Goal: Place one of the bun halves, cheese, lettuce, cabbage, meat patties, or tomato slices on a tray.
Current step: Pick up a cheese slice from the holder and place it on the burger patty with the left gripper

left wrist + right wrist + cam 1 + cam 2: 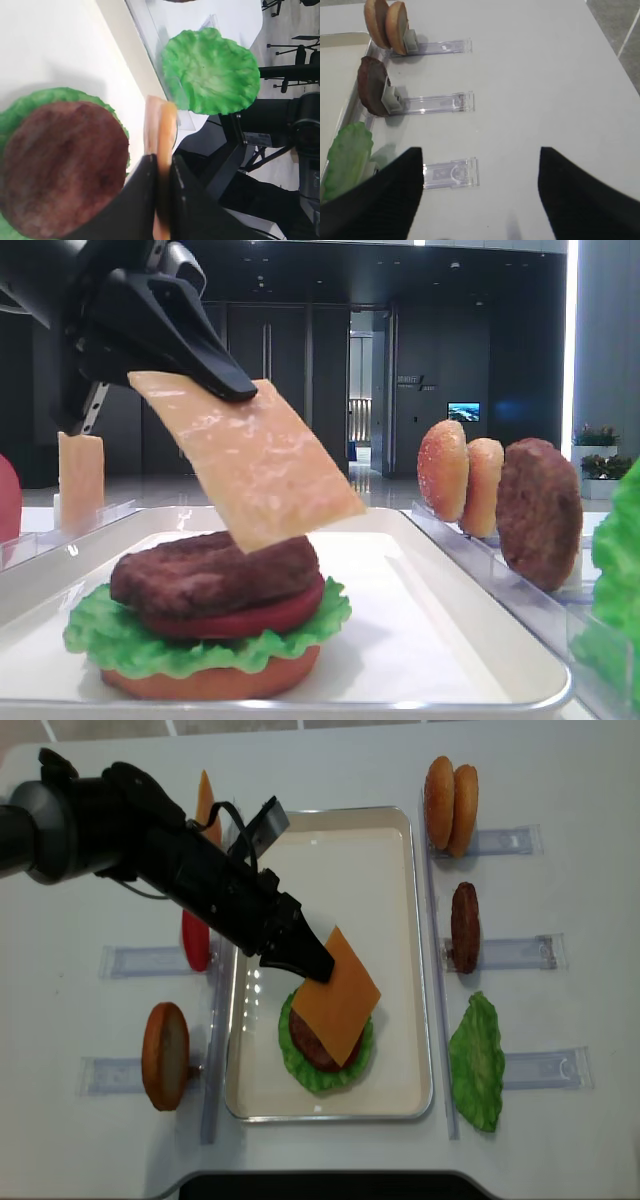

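While angled over the tray [400,840], left end effector [312,960] pinching cheese [340,995]

cheese [262,465] — tilted, above stacked patty [215,573]

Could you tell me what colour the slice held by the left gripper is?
Pale orange, glossy cheese slice; clearest in the low exterior high view.

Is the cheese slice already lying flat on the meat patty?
No, the cheese slice hangs tilted from the left gripper above the meat patty.
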{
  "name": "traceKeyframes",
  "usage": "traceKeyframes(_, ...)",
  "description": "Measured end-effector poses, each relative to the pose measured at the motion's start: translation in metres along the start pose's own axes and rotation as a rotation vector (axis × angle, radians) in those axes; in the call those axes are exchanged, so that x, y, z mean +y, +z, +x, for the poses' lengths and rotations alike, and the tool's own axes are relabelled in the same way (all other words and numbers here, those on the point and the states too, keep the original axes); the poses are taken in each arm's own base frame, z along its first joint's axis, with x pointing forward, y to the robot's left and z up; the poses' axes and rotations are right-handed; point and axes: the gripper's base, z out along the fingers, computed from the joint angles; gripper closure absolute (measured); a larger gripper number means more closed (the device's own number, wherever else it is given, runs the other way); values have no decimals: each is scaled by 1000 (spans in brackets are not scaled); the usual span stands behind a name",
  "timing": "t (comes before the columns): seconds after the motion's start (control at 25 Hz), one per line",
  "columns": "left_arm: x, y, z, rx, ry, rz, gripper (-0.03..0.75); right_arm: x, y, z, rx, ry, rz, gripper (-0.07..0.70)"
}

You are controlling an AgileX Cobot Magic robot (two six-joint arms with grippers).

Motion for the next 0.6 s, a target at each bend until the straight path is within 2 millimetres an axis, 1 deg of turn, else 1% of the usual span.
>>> traceKeyframes(0.36,4,3,-1,1,-5,-9,682,0,0,0,0,0,0,166)
traceKeyframes(0.6,8,3,1,18,9,-50,682,0,0,0,0,0,0,166)
